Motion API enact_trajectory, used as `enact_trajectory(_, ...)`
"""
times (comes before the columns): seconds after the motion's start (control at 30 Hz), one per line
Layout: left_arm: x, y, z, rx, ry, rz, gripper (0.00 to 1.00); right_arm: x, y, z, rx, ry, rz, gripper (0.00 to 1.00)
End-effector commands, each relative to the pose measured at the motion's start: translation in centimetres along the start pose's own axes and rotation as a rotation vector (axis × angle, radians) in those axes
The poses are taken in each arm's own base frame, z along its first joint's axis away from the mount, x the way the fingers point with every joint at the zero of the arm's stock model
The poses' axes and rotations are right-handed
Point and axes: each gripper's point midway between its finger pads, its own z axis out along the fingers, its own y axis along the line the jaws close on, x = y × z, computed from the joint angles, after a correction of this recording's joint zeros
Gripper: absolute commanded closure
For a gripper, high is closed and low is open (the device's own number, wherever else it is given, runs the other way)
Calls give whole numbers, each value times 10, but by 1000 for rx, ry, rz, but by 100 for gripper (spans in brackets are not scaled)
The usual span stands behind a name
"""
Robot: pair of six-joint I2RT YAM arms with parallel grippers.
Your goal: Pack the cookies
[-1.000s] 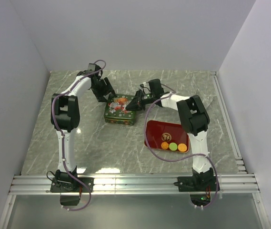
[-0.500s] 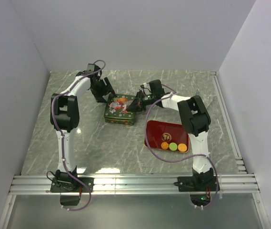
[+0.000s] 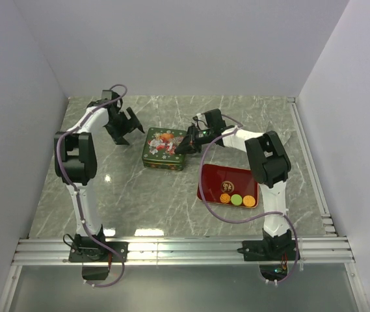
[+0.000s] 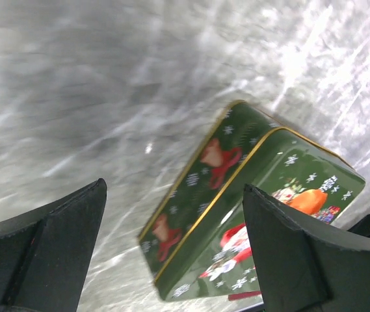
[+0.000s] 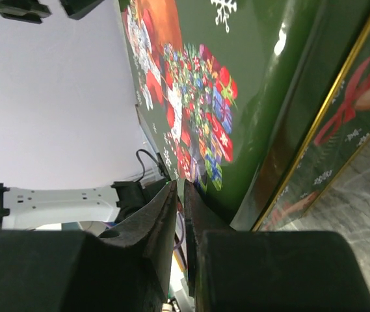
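The cookies lie in a row at the near end of a red tray (image 3: 218, 174): an orange one (image 3: 224, 197), a green one (image 3: 236, 199) and another orange one (image 3: 249, 201). A closed green Christmas tin (image 3: 164, 149) stands left of the tray. My left gripper (image 3: 125, 127) is open and empty, a short way left of the tin; its wrist view shows the tin (image 4: 263, 169) beyond its open jaws (image 4: 173, 188). My right gripper (image 3: 185, 144) is shut, with its tips at the tin's right edge; its wrist view (image 5: 180, 185) shows the tin lid (image 5: 269, 78) right against them.
The marble table (image 3: 139, 201) is bounded by white walls on three sides. A metal rail (image 3: 185, 250) runs along the near edge. The right arm's cable loops over the tray's near left corner (image 3: 204, 195).
My left gripper has drawn back to the left, away from the tin's left edge, and its arm has swung left. My right gripper has stayed at the tin's right edge.
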Motion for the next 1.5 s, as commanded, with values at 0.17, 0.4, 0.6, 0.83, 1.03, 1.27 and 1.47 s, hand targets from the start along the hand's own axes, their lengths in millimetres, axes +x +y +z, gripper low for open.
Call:
enact_trajectory(0.17,-21,0,-48,80,-138,35,3,15,-50,-6,195,-22,47,82)
enact_trajectory(0.4,-34,5,-79,115,-224,26,1,10,-28,-13,175,-42,7,70)
enact_trajectory(0.6,-34,3,-90,129,-249,27,0,-4,18,-25,115,-85,-51,54)
enact_trajectory(0.83,-37,-1,-105,129,-281,38,1,-11,91,-48,3,-144,-129,49)
enact_trajectory(1.03,-38,-5,-118,134,-303,45,1,-2,142,-77,-57,-188,-220,45)
enact_trajectory(1.27,-42,-20,-155,194,-414,122,1,20,179,-122,-30,-278,-357,42)
enact_trajectory(1.47,-42,-52,-207,363,-576,207,1,50,203,-164,20,-346,-485,40)
